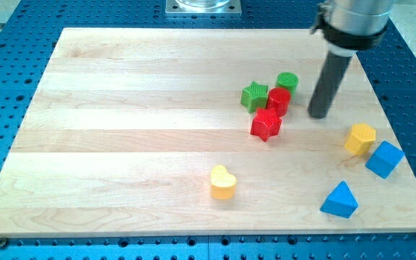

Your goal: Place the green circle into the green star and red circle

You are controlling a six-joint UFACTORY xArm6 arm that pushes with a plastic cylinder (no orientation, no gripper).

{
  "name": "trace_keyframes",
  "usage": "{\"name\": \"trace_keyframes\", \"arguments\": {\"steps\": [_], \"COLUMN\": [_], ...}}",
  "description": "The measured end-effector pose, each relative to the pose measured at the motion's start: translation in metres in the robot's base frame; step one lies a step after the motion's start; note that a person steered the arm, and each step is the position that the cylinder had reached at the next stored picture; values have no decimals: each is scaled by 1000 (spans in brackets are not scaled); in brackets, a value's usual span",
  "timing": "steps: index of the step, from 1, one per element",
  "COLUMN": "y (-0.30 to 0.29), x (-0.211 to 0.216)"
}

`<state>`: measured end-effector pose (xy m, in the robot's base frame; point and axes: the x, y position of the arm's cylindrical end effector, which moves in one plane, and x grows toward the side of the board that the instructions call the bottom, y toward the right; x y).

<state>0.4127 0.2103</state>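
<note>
The green circle (288,81) sits at the view's upper right, touching the top of the red circle (279,100). The green star (254,96) lies just left of the red circle, touching it. A red star (266,125) lies just below the red circle. My tip (318,115) is on the board to the right of this cluster, a short gap right of the red circle and below-right of the green circle, touching no block.
A yellow hexagon (360,139), a blue cube-like block (384,159) and a blue triangle (339,200) lie at the view's lower right. A yellow heart (223,182) lies at the bottom centre. The wooden board (121,130) rests on a blue perforated table.
</note>
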Motion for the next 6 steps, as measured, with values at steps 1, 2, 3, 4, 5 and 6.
{"name": "trace_keyframes", "arguments": {"steps": [1, 2, 3, 4, 5, 6], "y": [11, 6, -15, -35, -55, -64], "x": [-33, -48, -48, -48, -48, -48]}}
